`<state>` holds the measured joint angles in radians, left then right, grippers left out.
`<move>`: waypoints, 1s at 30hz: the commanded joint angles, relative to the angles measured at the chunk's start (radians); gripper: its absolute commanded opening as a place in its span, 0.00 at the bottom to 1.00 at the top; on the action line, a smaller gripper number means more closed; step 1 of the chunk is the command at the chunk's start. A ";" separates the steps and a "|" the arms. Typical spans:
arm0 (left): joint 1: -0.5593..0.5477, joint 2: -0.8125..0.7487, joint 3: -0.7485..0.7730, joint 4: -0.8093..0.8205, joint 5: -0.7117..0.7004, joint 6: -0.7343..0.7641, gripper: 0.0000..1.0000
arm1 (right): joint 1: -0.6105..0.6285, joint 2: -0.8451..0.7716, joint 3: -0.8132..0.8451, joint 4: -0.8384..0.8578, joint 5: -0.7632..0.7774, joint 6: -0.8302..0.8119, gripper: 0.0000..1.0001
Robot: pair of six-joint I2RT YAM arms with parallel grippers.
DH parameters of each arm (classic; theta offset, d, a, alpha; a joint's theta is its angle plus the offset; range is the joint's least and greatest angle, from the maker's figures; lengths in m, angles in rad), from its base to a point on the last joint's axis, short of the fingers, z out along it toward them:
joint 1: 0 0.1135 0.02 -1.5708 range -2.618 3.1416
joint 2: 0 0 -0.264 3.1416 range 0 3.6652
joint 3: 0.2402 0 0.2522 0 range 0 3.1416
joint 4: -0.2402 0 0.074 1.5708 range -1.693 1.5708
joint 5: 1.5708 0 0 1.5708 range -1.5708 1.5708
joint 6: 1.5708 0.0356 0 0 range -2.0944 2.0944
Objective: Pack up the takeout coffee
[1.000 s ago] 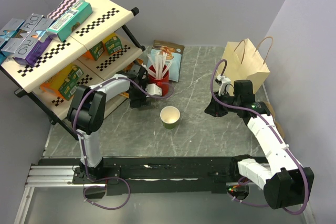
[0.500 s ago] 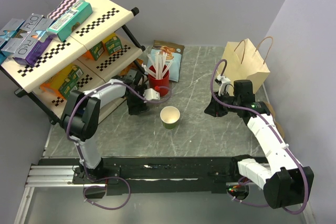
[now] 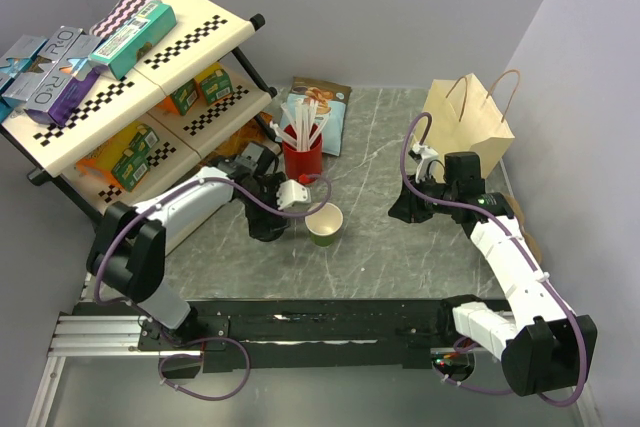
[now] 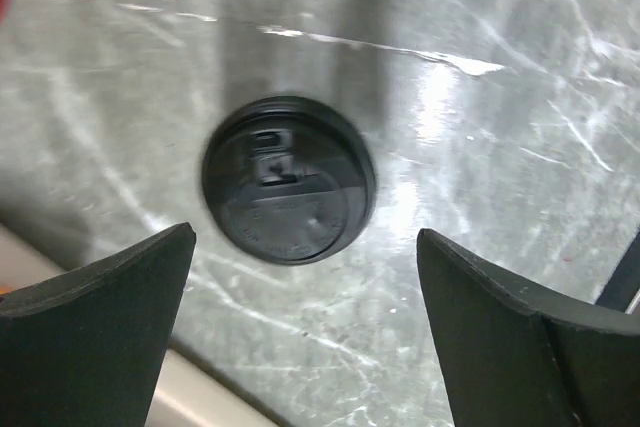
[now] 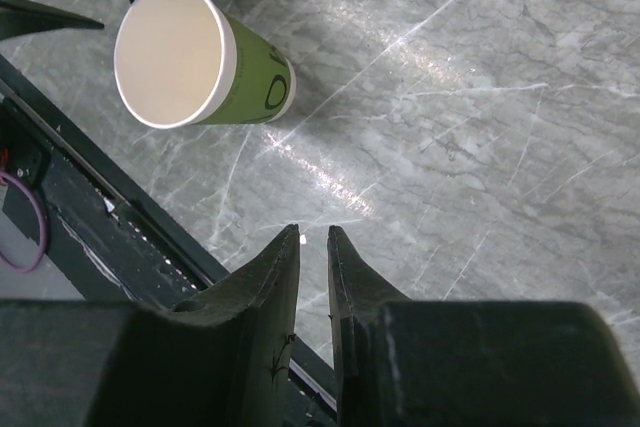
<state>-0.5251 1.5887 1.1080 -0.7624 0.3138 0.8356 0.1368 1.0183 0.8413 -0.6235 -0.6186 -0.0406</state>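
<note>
Left claw [image 4: 305, 332] spread wide, lid [image 4: 288, 179] centred beneath

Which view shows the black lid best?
The left wrist view: the black lid lies flat on the table, whole, between the open left gripper's fingers. The right wrist view catches only its edge; in the top view the arm hides it.

Green cup [image 3: 324, 223], cream inside; black lid [image 4: 288, 179]; grey marbled table [image 3: 400, 147].

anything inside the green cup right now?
Nothing visible: the green cup stands open on the table, only bare cream wall showing. Its bottom is out of sight from both angles. The black lid lies separately on the table.
</note>
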 commanded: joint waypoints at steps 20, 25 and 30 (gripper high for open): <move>0.011 0.116 -0.083 0.216 -0.047 -0.076 1.00 | -0.020 -0.038 -0.021 0.016 -0.007 0.021 0.26; 0.011 0.134 -0.088 0.227 -0.051 -0.086 0.99 | -0.022 -0.030 -0.018 0.016 -0.010 0.019 0.26; 0.011 0.117 -0.086 0.212 -0.024 -0.098 0.90 | -0.023 -0.030 -0.021 0.021 -0.010 0.022 0.26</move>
<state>-0.5140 1.7008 1.0367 -0.5495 0.2676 0.7563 0.1253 1.0100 0.8253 -0.6212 -0.6186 -0.0307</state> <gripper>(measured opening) 0.933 0.259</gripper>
